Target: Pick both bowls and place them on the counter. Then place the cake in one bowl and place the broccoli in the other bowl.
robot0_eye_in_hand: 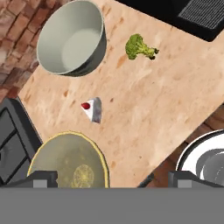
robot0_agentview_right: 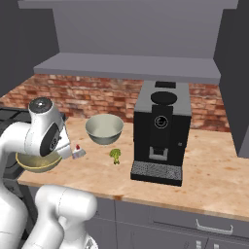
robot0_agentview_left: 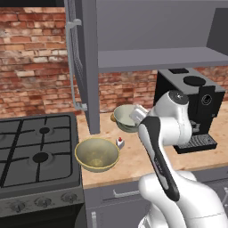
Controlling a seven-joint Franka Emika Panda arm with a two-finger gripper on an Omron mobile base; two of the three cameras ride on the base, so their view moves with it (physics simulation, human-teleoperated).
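Hovering above the counter [robot0_eye_in_hand: 144, 113], the gripper [robot0_eye_in_hand: 111, 179] had its jaws spread wide, holding nothing. Both bowls stood on the worktop: the yellow-tan bowl [robot0_eye_in_hand: 69, 159] near the stove [robot0_agentview_left: 35, 151], the grey-green bowl [robot0_eye_in_hand: 72, 39] further back. The cake [robot0_eye_in_hand: 93, 109] lay between them, the broccoli [robot0_eye_in_hand: 139, 47] near the coffee machine [robot0_agentview_right: 160, 131]. Cake judged light, soft, crushable; best pinched gently across its flat sides.

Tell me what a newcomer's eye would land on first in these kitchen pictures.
Two wide bowls stand on the beige wood-grain counter: a dull yellow-tan bowl near the black gas stove, and a mottled grey-green bowl nearer the brick wall. Between them lies a tiny white cake wedge with a red cherry, and a bright green broccoli floret lies toward the tall black coffee machine.
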